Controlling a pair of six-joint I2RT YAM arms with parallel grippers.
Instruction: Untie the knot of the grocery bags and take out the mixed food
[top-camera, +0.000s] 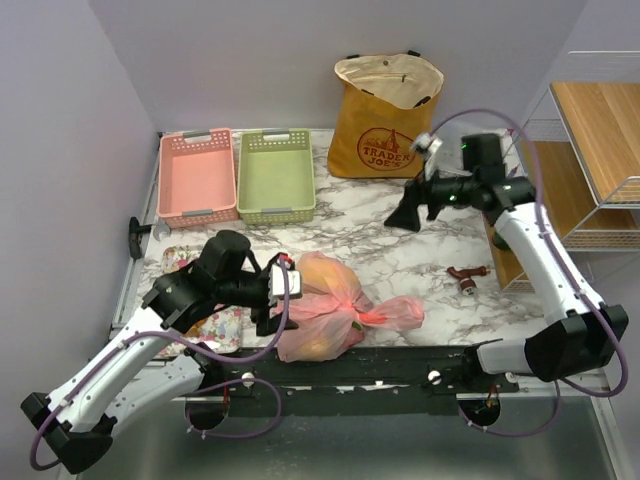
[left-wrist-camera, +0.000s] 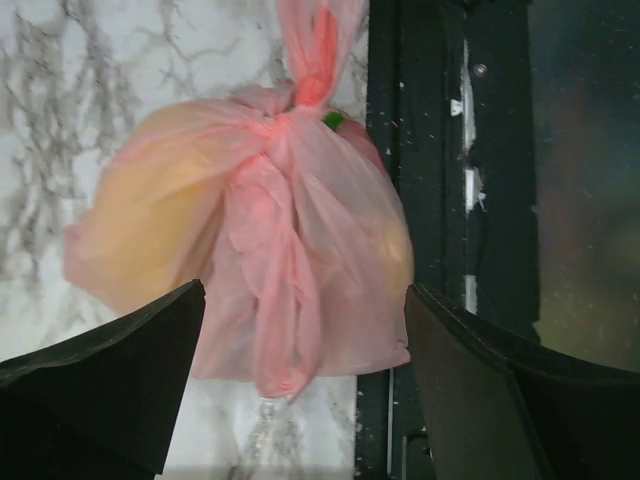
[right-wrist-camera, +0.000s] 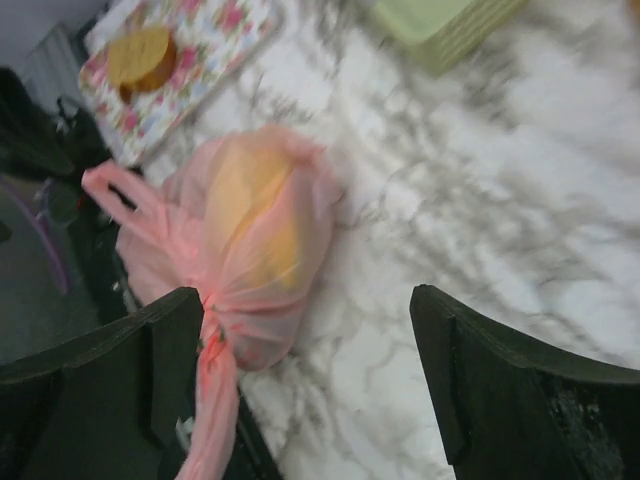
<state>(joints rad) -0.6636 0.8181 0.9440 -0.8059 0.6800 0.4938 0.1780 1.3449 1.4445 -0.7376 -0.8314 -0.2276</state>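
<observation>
1. Knotted pink bag (top-camera: 330, 310) lying at the near edge of the marble table (top-camera: 420, 265).
2. Left pincer (left-wrist-camera: 300, 300) spread wide, just beside the bag.
3. Right pincer (top-camera: 408, 215) spread too, well apart, near the yellow tote (top-camera: 385, 120) at the far side.

The left gripper (left-wrist-camera: 305, 298) is spread wide; a pink plastic bag (left-wrist-camera: 190, 220) lies just ahead between its fingers (left-wrist-camera: 100, 390), knot (left-wrist-camera: 290, 115) at the far end.

Left pincer (left-wrist-camera: 303, 288) jaws spread wide, arm raised; right pincer (right-wrist-camera: 305, 291) also spread, prob. held aloft.
</observation>
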